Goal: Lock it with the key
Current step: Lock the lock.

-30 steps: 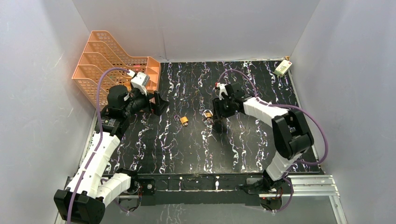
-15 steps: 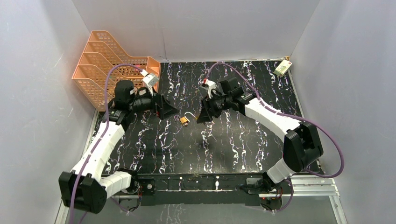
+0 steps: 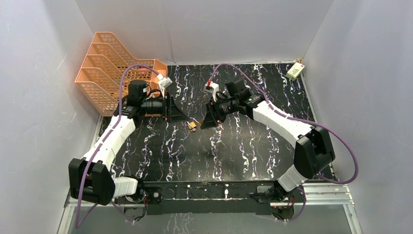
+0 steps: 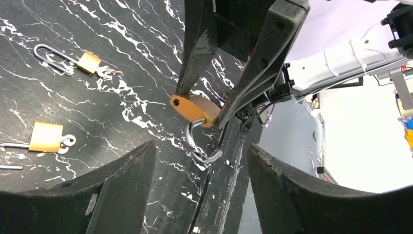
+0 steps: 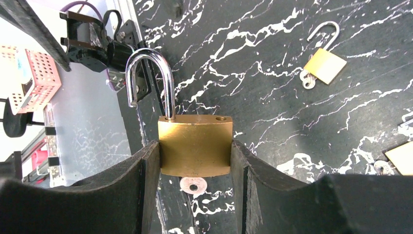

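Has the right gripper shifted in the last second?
Yes. In the top view the right gripper, shut on a brass padlock, has moved left, closer to the loose padlock that stayed put.

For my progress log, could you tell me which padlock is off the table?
The padlock clamped in the right tool, shackle open; the other two padlocks lie flat on the table.

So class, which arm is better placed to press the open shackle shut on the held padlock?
Left. The left gripper is open, empty and faces the padlock, whose shackle stands open. The right gripper is busy clamping the padlock's body.
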`<state>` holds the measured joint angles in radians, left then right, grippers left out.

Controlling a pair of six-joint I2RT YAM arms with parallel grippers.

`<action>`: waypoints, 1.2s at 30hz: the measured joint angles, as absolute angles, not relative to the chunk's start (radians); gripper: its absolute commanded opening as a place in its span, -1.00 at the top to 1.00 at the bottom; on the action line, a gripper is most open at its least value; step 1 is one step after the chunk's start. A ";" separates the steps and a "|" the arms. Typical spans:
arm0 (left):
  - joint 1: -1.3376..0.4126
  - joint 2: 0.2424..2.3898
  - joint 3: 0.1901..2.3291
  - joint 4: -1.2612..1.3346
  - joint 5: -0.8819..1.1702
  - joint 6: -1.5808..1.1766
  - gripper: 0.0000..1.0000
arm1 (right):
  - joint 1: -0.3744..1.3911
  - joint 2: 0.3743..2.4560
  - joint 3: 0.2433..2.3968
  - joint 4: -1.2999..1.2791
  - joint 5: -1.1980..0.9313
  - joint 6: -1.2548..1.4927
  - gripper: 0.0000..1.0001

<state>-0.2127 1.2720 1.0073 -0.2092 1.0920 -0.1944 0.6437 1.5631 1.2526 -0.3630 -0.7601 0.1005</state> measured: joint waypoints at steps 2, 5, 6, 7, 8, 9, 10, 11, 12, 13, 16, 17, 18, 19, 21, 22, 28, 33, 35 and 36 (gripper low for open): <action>-0.213 1.271 1.002 -0.205 1.100 -0.196 -0.30 | 0.646 1.562 1.241 -0.356 -0.761 0.101 0.06; -0.213 1.272 0.988 -0.194 1.114 -0.203 -0.25 | 0.653 1.562 1.220 -0.345 -0.754 0.102 0.06; -0.213 1.274 0.986 -0.193 1.116 -0.204 -0.22 | 0.656 1.561 1.215 -0.342 -0.751 0.102 0.06; -0.213 1.278 0.984 -0.188 1.118 -0.203 -0.21 | 0.659 1.560 1.211 -0.341 -0.745 0.103 0.06; -0.215 1.284 0.981 -0.186 1.121 -0.204 -0.20 | 0.664 1.558 1.208 -0.337 -0.739 0.105 0.06; -0.218 1.291 0.978 -0.184 1.122 -0.205 -0.20 | 0.669 1.554 1.203 -0.330 -0.734 0.107 0.05; -0.220 1.298 0.974 -0.183 1.122 -0.207 -0.20 | 0.673 1.548 1.197 -0.325 -0.729 0.109 0.05; -0.221 1.305 0.971 -0.184 1.122 -0.208 -0.20 | 0.677 1.542 1.192 -0.323 -0.725 0.111 0.05; -0.223 1.310 0.969 -0.184 1.122 -0.210 -0.20 | 0.680 1.536 1.188 -0.317 -0.720 0.114 0.05; -0.225 1.312 0.966 -0.183 1.122 -0.211 -0.21 | 0.682 1.531 1.186 -0.315 -0.717 0.116 0.04; -0.231 1.314 0.960 -0.183 1.120 -0.214 -0.21 | 0.689 1.521 1.184 -0.308 -0.714 0.122 0.04; -0.234 1.317 0.960 -0.183 1.116 -0.217 -0.19 | 0.690 1.521 1.184 -0.307 -0.712 0.124 0.04; -0.239 1.322 0.958 -0.183 1.113 -0.219 -0.14 | 0.690 1.521 1.184 -0.307 -0.710 0.124 0.04; -0.242 1.322 0.956 -0.184 1.114 -0.221 0.00 | 0.690 1.521 1.184 -0.307 -0.709 0.123 0.04; -0.255 1.322 0.956 -0.183 1.117 -0.220 0.38 | 0.690 1.523 1.186 -0.307 -0.706 0.123 0.04; -0.260 1.322 0.956 -0.183 1.119 -0.219 0.85 | 0.690 1.534 1.194 -0.307 -0.702 0.123 0.04; -0.261 1.328 0.950 -0.180 1.126 -0.217 1.00 | 0.704 1.547 1.229 -0.339 -0.692 0.109 0.04; -0.266 1.353 0.948 -0.186 1.124 -0.215 1.00 | 0.707 1.559 1.237 -0.371 -0.670 0.094 -0.30; -0.267 1.351 0.946 -0.187 1.121 -0.209 1.00 | 0.708 1.564 1.249 -0.388 -0.667 0.085 -0.81; -0.270 1.348 0.945 -0.185 1.121 -0.209 1.00 | 0.708 1.565 1.258 -0.387 -0.665 0.082 -0.95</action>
